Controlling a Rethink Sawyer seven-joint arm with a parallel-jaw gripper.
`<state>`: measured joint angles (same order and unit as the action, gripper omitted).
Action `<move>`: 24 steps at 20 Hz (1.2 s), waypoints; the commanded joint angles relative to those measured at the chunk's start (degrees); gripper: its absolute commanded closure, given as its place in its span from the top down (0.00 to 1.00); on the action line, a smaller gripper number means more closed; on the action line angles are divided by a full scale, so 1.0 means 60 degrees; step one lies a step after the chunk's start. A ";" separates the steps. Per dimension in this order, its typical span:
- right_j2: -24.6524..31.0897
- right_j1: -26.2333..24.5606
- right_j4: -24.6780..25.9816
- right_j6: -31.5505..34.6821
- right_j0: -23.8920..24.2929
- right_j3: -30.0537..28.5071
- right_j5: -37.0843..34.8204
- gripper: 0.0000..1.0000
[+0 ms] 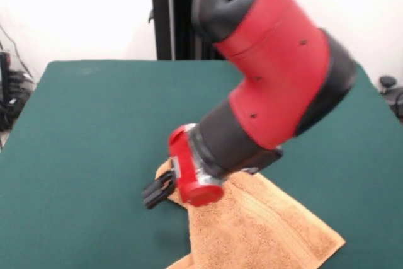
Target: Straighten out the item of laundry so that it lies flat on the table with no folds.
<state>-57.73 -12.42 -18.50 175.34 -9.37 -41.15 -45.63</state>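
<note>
Where the green table meets the picture's lower edge, the orange-tan towel lies right of centre, part of it cut off by that edge. It is not flat: one corner is folded toward the upper left, at about the table's middle depth, and the cloth lies on the table from there to the lower right, so its long line runs on that diagonal. A woven band shows as a faint stripe across the cloth, and a rightward corner rests on the felt near the bottom edge. At the folded corner sits the black gripper, low over the table and pointing left and slightly down; its fingers are shut together, in plain view just left of the red wrist cap. Behind it the red and black arm rises to the top. Beyond the table's far edge stands a black post against a white wall.
</note>
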 commanded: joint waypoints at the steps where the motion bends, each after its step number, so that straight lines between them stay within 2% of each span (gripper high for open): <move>1: 0.4568 0.0816 0.1768 -0.7888 0.2021 -0.0224 0.2719 0.00; 2: 0.5897 0.1241 0.2089 -0.9615 0.2809 -0.0661 0.3256 0.00; 3: 0.6166 0.1482 0.2896 -1.0750 0.3145 -0.0860 0.3706 0.00; 4: 0.5638 0.1604 0.4324 -1.0134 0.3066 -0.1024 0.5153 0.00; 5: 0.5371 0.1759 0.6040 -0.8544 0.3090 -0.1261 0.6940 0.00; 6: 0.4699 0.1589 0.7073 -0.7353 0.2951 -0.1250 0.7814 0.00; 7: 0.4781 0.1762 0.6926 -0.6923 0.3069 -0.1863 0.7856 0.00; 8: 0.5657 0.2182 0.6934 -0.7576 0.3509 -0.2497 0.7388 0.00; 9: 0.5976 0.2371 0.7184 -0.7308 0.3699 -0.2841 0.7478 0.00; 11: 0.6406 0.2426 0.7572 -0.7628 0.3982 -0.2834 0.6977 0.00; 13: 0.6549 0.2304 0.7205 -0.7078 0.4137 -0.2721 0.6363 0.00; 14: 0.8282 0.2987 0.7407 -0.8415 0.5084 -0.3280 0.5652 0.00; 16: 1.0182 0.3770 0.7251 -0.9780 0.6292 -0.4155 0.4233 0.00; 17: 1.0782 0.3960 0.7132 -1.0058 0.6721 -0.4491 0.3814 0.00; 21: 1.0761 0.4384 0.7019 -1.0020 0.6622 -0.4718 0.3216 0.00; 24: 1.0997 0.4164 0.6905 -0.9992 0.6756 -0.4476 0.2400 0.00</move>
<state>-8.99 9.66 22.73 136.14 34.20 -59.39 -21.23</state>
